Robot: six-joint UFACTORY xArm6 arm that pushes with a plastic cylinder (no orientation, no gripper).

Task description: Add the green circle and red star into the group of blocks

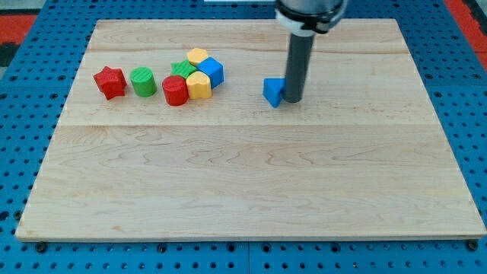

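Note:
The red star [109, 82] lies at the view's left on the wooden board [251, 183]. The green circle [142, 81] stands just right of it, apart from the star. Right of that is a group: a red cylinder [175, 90], a yellow block [199, 85], a blue cube [211, 71], another yellow block [198, 55] and a green block [183, 69] partly hidden behind them. My tip [293, 100] rests on the board far to the right of the group, touching the right side of a lone blue block [272, 91].
The board sits on a blue perforated table [23, 91]. The arm's dark rod [300, 65] comes down from the view's top centre.

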